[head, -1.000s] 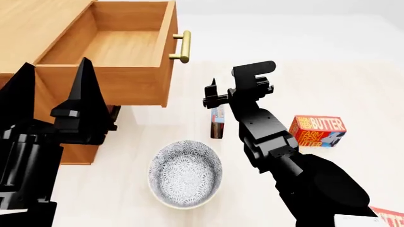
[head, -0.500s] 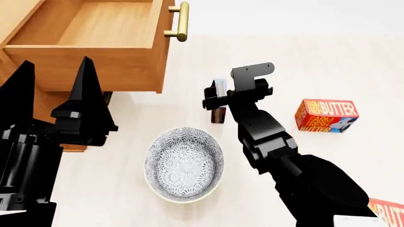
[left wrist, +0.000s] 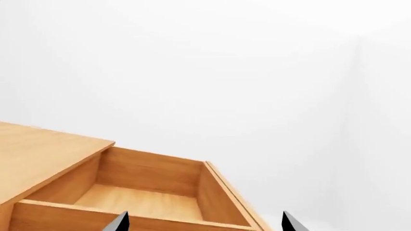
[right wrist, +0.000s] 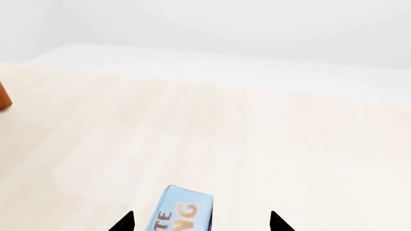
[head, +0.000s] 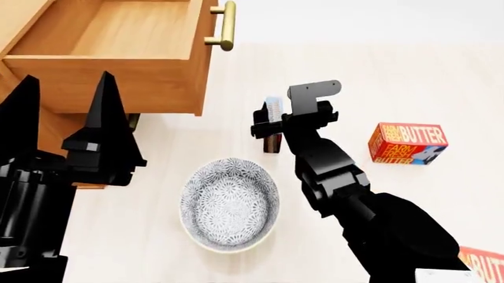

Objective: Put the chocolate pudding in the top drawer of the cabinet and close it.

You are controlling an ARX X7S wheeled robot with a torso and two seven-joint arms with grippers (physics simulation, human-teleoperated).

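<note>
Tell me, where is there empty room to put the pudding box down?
The open top drawer looks bare inside. Bare floor also lies between the chocolate pudding and the butter box, and beyond both. It is tighter near the patterned bowl, between the cabinet and the right arm.

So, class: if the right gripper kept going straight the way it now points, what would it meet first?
Probably the chocolate pudding, standing just ahead between the open jaws of the right gripper; beyond it only bare floor shows. Depth is uncertain.
</note>
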